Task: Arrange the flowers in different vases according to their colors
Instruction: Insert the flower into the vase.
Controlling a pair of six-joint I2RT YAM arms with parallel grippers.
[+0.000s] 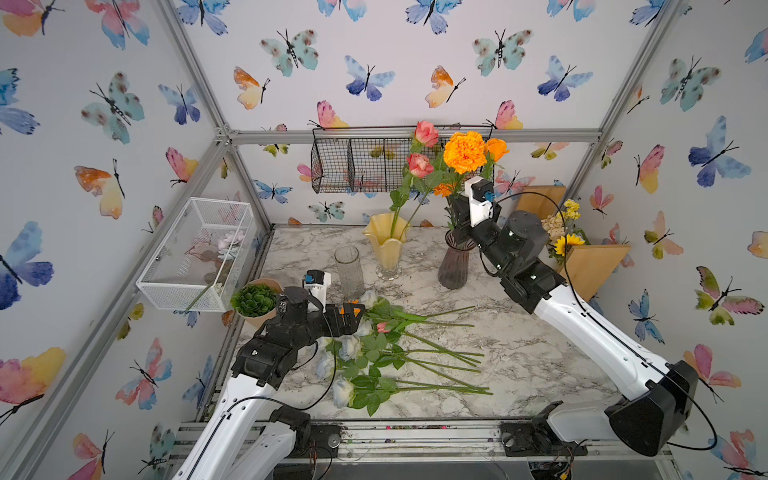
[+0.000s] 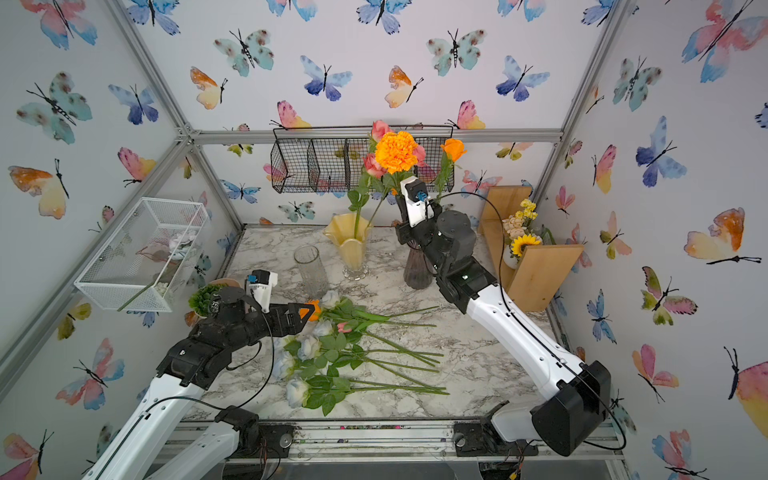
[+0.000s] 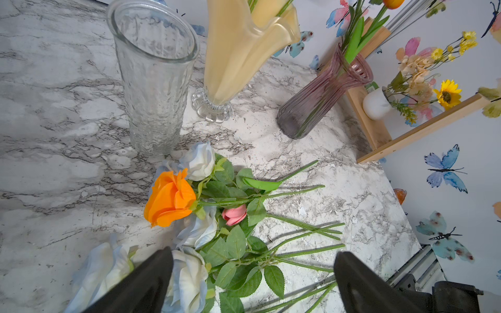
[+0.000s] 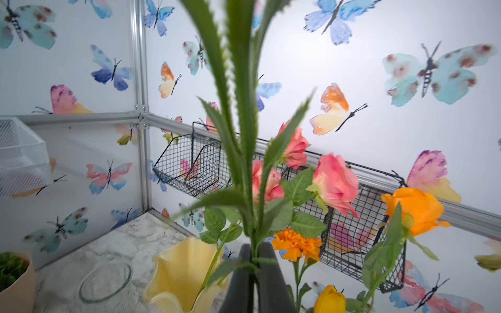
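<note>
Left fingers (image 3: 141,284) spread over flowers (image 3: 234,214); right fingers (image 4: 273,279) pinching marigold stem (image 4: 249,211) above purple vase (image 1: 454,270); open marble (image 1: 540,361) beyond stems.

In the right wrist view the green stem (image 4: 240,135) is blurred — its upper end cut off at the edge.

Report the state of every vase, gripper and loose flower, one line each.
Clear vase: upright, empty.
Yellow vase: upright, holding pink roses.
Purple vase: upright, holding orange flowers.
Left gripper: open, over the loose flowers.
Right gripper: shut on marigold stem above purple vase.
Loose flowers: lying on the table.
</note>
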